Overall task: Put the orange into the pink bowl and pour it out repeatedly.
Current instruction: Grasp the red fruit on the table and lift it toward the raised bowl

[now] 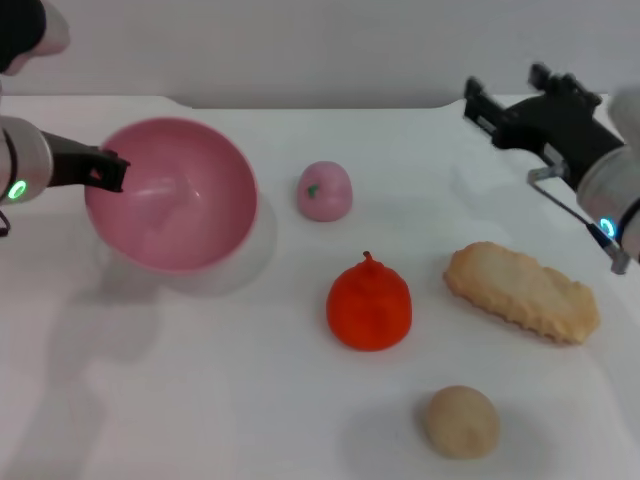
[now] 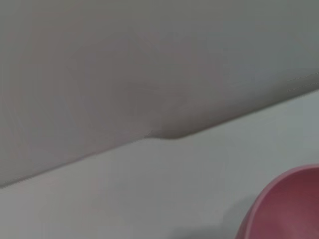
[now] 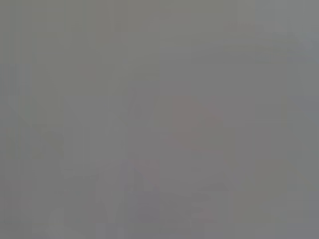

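I see the left gripper (image 1: pixel 108 170) clamped on the pink bowl's (image 1: pixel 190 215) rim, bowl tipped up, empty. The orange (image 1: pixel 369 304) sits on the white table (image 1: pixel 200 400) beside it. The right gripper (image 1: pixel 480 108) hovers spread, holding nothing.

A matte white table (image 1: pixel 200 400) spreads beneath the left gripper (image 1: pixel 112 172) and the right gripper (image 1: pixel 503 86). Its far edge runs just behind both, meeting a plain grey wall (image 1: pixel 300 45), with a shallow step in the line between them. The light is soft and even; a faint shadow (image 1: pixel 150 300) lies on the tabletop under the left gripper. The right wrist view shows only featureless grey.
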`<action>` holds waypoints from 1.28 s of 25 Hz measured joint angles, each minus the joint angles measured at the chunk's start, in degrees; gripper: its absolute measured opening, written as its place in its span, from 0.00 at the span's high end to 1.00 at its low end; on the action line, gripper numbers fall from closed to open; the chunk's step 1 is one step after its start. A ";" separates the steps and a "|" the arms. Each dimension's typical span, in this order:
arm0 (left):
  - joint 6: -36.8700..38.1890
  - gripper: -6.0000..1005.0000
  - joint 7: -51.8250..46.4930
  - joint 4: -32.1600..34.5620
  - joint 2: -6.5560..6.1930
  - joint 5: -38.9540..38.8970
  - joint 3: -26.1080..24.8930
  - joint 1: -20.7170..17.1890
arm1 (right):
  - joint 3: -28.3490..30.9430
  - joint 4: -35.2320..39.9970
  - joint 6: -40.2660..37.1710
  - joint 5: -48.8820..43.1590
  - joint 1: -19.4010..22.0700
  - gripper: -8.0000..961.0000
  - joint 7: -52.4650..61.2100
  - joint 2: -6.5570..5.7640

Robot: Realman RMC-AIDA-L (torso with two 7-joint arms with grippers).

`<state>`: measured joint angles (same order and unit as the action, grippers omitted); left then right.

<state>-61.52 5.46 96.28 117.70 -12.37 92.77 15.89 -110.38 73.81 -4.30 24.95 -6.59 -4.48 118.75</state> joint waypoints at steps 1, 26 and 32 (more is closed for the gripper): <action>0.27 0.95 0.05 0.11 -0.01 0.00 -0.23 0.07 | 1.06 4.40 7.06 -0.98 0.02 0.18 -0.01 0.02; 6.85 0.95 0.69 -2.06 0.05 -0.53 -2.89 2.14 | 2.43 4.17 57.09 10.21 -19.39 0.23 0.18 0.28; 6.85 0.95 0.69 -2.07 0.07 -0.56 -2.87 2.41 | 0.39 1.65 56.16 12.08 -20.76 0.25 0.08 0.34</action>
<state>-54.67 6.15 94.21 117.77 -12.93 89.90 18.30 -109.98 75.46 51.86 37.04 -27.36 -4.41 119.10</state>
